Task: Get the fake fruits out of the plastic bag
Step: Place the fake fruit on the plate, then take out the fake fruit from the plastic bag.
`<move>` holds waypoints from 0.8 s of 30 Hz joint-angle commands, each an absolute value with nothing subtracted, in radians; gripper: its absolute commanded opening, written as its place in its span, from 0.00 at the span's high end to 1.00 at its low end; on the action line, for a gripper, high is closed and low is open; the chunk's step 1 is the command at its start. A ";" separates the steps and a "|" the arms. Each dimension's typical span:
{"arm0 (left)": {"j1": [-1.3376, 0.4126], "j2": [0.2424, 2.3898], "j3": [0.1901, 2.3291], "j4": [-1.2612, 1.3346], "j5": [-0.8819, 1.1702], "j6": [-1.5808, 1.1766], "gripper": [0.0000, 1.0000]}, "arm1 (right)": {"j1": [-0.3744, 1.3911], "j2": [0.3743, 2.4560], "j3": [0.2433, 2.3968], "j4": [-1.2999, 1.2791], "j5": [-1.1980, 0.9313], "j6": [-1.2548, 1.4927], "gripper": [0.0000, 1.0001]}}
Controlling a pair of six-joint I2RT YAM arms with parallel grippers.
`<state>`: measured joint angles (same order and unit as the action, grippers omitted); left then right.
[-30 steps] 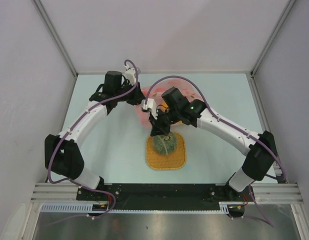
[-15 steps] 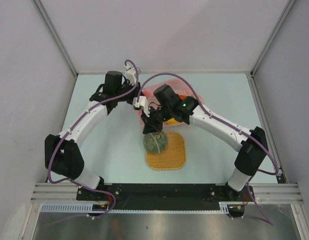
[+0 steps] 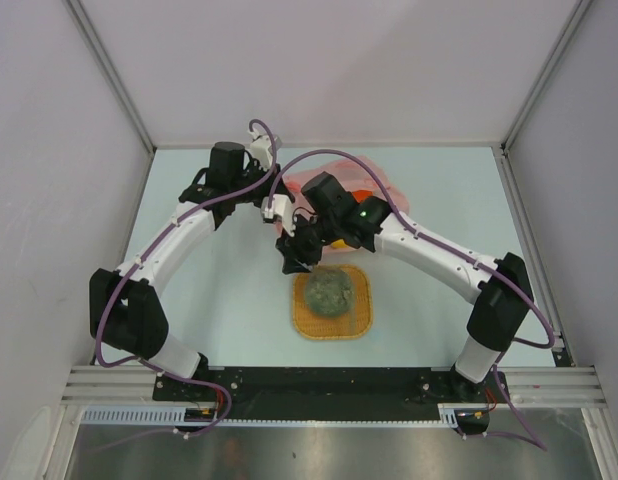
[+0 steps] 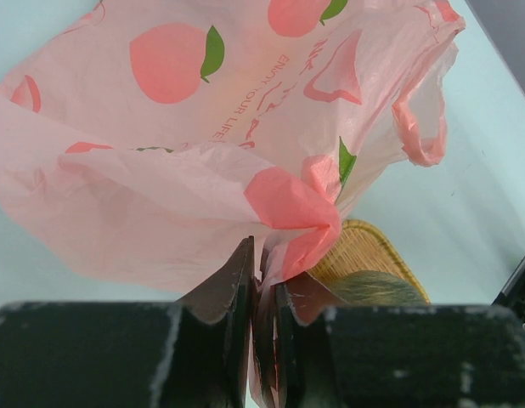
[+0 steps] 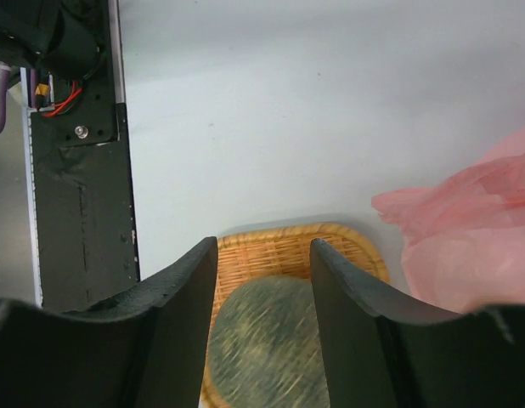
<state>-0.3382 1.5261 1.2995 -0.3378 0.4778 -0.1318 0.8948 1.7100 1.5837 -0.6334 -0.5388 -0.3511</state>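
The grey-green melon (image 3: pixel 330 292) lies on the woven mat (image 3: pixel 357 318), free of both grippers. My right gripper (image 3: pixel 293 260) is open and empty, just up and left of the melon. In the right wrist view (image 5: pixel 264 246) the melon (image 5: pixel 267 340) shows below and between the spread fingers. The pink plastic bag (image 3: pixel 374 185) lies behind the mat, with something orange (image 3: pixel 360 195) showing in it. My left gripper (image 4: pixel 262 280) is shut on a gathered fold of the bag (image 4: pixel 203 144). The other fruits are partly hidden.
The mat (image 5: pixel 271 246) sits in the near middle of the table; its edge and the melon (image 4: pixel 373 289) also show in the left wrist view. The bag's edge (image 5: pixel 466 238) lies behind the mat. The black base rail (image 5: pixel 80 195) runs along the near edge.
The right gripper held the melon and shifted it left to the mat's edge. Now the melon rests on the mat and the right gripper has opened and drawn left.
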 commanded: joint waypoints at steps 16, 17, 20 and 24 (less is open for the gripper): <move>-0.347 1.528 1.322 -0.298 0.511 -0.149 0.82 | 0.649 1.574 1.592 -0.612 -0.518 -0.221 0.28; -0.347 1.531 1.333 -0.304 0.512 -0.141 0.82 | 0.626 1.581 1.591 -0.614 -0.509 -0.200 0.30; -0.347 1.532 1.335 -0.314 0.521 -0.130 0.81 | 0.557 1.656 1.621 -0.678 -0.506 -0.295 0.43; -0.347 1.525 1.335 -0.334 0.528 -0.120 0.79 | 0.534 1.747 1.640 -0.707 -0.459 -0.429 0.53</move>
<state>-0.3386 1.5311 1.2999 -0.3252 0.4976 -0.1387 0.5274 1.6615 1.6066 -0.6518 -0.4908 -0.3088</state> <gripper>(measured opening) 0.199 0.486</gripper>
